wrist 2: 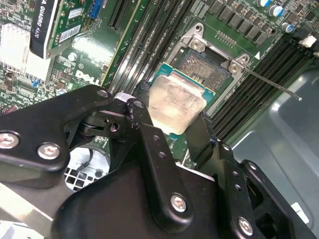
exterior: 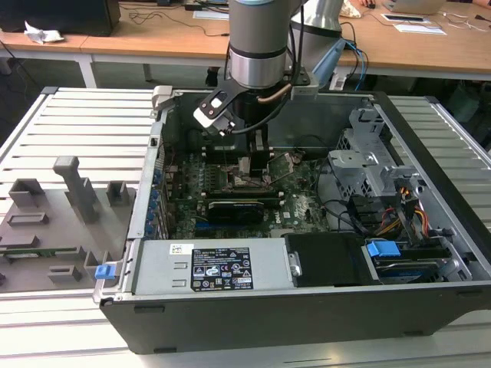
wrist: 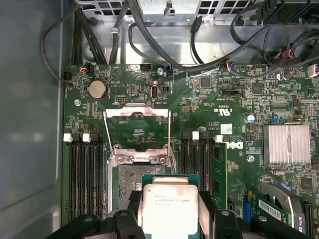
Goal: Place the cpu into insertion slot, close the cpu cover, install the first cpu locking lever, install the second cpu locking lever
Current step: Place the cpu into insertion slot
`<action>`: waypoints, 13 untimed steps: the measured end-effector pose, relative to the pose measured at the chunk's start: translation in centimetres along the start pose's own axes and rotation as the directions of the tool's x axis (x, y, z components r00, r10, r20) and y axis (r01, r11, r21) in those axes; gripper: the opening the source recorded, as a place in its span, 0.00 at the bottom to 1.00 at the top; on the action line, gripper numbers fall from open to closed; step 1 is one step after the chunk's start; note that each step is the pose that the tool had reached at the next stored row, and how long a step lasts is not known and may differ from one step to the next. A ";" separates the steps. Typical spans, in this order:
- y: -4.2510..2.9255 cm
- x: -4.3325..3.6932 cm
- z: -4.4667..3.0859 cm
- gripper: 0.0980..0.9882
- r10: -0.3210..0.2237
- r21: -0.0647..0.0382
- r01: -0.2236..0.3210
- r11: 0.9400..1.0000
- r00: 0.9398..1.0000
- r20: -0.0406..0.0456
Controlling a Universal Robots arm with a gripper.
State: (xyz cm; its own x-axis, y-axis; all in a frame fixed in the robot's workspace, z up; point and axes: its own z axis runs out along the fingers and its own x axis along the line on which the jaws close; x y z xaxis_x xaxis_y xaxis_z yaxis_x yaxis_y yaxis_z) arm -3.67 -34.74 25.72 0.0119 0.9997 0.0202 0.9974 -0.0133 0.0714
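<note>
Grey slatted table [exterior: 84, 123], wooden desks [exterior: 138, 40] behind (gripper [wrist: 170, 219] clasps the cpu [wrist: 169, 201])

The grey arm [exterior: 261, 31] hangs nearly vertical, and its banded wrist [exterior: 257, 67] points straight down with the black gripper [exterior: 255, 157] at its lower end. In both wrist views the gripper [wrist 2: 174, 113] [wrist: 169, 211] has its two black fingers [wrist 2: 203, 134] [wrist: 133, 201] drawn in from opposite sides. They are clamped on the edges of the cpu [wrist 2: 175, 98] [wrist: 168, 196], which sits between the tips with its metal top facing the cameras.
</note>
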 end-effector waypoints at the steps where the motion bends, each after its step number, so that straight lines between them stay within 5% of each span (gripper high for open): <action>1: 0.00 0.00 0.03 0.49 0.000 0.000 0.000 1.000 1.000 0.000; 13: 0.00 0.79 0.97 0.49 0.000 0.001 0.000 1.000 1.000 0.000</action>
State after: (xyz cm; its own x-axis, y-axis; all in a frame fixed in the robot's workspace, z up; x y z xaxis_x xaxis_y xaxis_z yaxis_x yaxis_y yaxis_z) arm -3.59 -33.93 24.77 0.0118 0.9997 0.0202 0.9974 -0.0132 0.0706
